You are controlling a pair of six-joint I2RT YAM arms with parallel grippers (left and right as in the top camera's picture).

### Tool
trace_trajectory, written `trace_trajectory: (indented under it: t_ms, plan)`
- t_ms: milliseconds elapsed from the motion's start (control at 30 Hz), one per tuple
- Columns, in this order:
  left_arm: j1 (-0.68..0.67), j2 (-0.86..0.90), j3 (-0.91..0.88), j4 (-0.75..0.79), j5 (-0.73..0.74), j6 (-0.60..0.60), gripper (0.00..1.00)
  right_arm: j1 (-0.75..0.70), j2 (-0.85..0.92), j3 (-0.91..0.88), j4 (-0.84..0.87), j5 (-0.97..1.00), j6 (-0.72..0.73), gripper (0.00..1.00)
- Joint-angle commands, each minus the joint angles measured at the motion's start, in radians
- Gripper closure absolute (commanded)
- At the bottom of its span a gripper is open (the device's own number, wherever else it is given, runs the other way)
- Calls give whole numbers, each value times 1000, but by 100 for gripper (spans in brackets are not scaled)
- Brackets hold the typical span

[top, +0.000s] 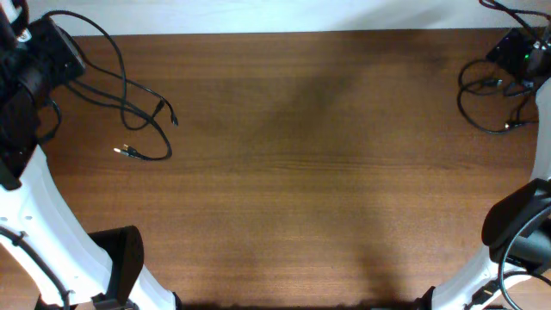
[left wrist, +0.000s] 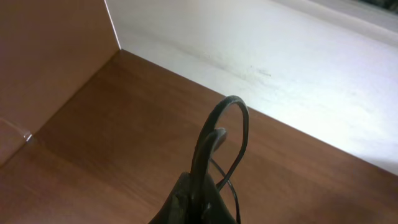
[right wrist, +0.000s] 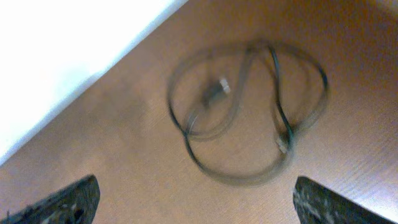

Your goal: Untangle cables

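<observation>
Left claw [left wrist: 196,200] pinches black cable loop [left wrist: 233,99], tail hanging above tabletop [top: 310,172], upper left | right claw [right wrist: 196,202] gapes over coiled cable [right wrist: 277,106], upper right | risk: if you pull fast, crossings cinch or the loop slips out

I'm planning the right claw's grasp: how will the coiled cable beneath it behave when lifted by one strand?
Probably floppy: the coiled cable lies flat in loose, overlapping loops, so it would likely sag and drag its plug ends. It looks thin, so it is likely light. The crossed strands may snag rather than fall open.
</observation>
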Motion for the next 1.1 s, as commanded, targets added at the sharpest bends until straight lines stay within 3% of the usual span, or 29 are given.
trace_trajectory:
  t_ms: [0, 33, 133, 167, 200, 233, 267, 333, 367, 400, 433, 667, 767, 900, 967, 1067]
  plan:
    - [-3, -18, -9, 5, 55, 1, 100, 7, 34, -18, -115, 28, 55, 1]
    - [-3, -18, -9, 5, 72, 1, 100, 4, 35, -19, -135, 24, -34, 1]
    - [-3, -18, -9, 5, 66, 2, 100, -3, 43, -21, -122, 29, -5, 1]
    - [-3, -18, -9, 5, 60, 10, 100, -10, 60, -21, -127, 55, 79, 39]
    - [-3, -18, -9, 5, 60, 10, 100, -15, 84, -21, -135, 58, 120, 47]
    - [-3, -18, -9, 5, 60, 10, 100, -16, 137, -21, -142, 57, 130, 35]
    - [-3, -18, -9, 5, 60, 11, 100, -16, 171, -21, -143, 58, 130, 29]
    - [-3, -18, -9, 5, 60, 17, 100, -19, 280, -21, -160, 75, 193, 30]
    - [-3, -18, -9, 5, 59, 25, 100, -25, 307, -21, -175, 74, 245, 40]
    - [-3, -18, -9, 5, 59, 29, 100, -32, 333, -21, -184, 63, 292, 58]
    - [-3, -18, -9, 5, 59, 29, 100, -51, 361, -21, -183, 17, 326, 96]
    - [-3, -18, -9, 5, 60, 29, 100, -105, 365, -20, -68, 0, 325, 96]
    - [-3, -18, -9, 6, 59, 29, 100, -73, 370, -20, 60, -55, 272, 96]
    - [-3, -18, -9, 6, 60, 28, 100, 11, 376, -19, 217, 61, 228, 96]
    - [-3, -18, -9, 5, 59, 28, 100, 24, 377, -19, 191, 113, 291, 96]
    - [-3, -18, -9, 5, 60, 28, 100, -16, 376, -2, 73, -31, 356, 96]
